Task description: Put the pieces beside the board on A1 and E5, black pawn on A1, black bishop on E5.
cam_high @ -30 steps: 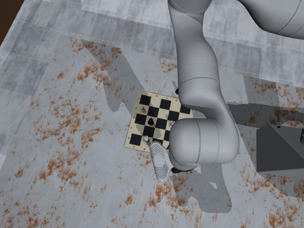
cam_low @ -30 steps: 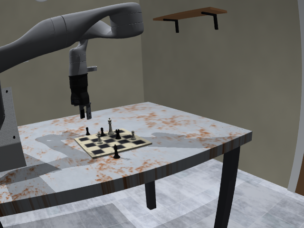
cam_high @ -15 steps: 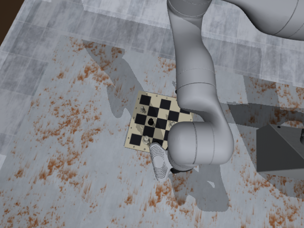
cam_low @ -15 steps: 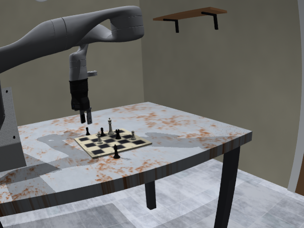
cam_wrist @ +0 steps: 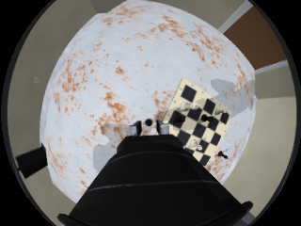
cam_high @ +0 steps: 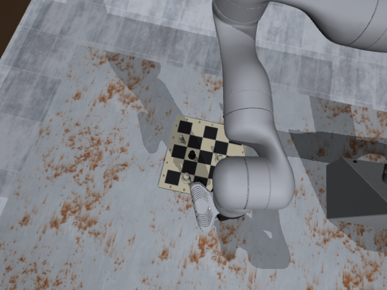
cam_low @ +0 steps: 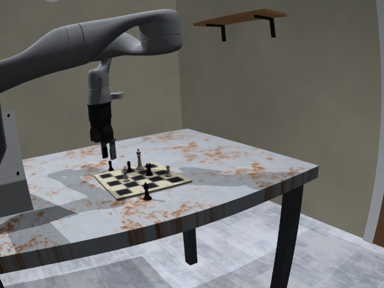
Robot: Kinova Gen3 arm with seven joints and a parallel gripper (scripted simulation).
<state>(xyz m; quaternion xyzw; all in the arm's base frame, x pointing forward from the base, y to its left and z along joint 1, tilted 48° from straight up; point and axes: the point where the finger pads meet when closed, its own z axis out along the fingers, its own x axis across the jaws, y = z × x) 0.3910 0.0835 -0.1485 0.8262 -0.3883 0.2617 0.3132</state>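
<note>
The chessboard (cam_low: 142,179) lies on the rusty white table; it also shows in the overhead view (cam_high: 199,156) and the wrist view (cam_wrist: 199,122). The black pawn (cam_low: 110,165) stands upright on the table just off the board's far left corner. My gripper (cam_low: 108,153) hangs straight down a little above it, open and empty. In the wrist view the pawn (cam_wrist: 149,123) shows between my fingertips. The black bishop (cam_low: 147,192) stands upright on the table by the board's near edge. In the overhead view my arm hides the gripper and the pawn.
On the board stand a tall white king (cam_low: 139,159), a black rook (cam_low: 149,169), a second black pawn (cam_low: 129,166) and two small white pieces (cam_low: 125,174) (cam_low: 167,170). The grey robot base block (cam_low: 12,173) is at the table's left.
</note>
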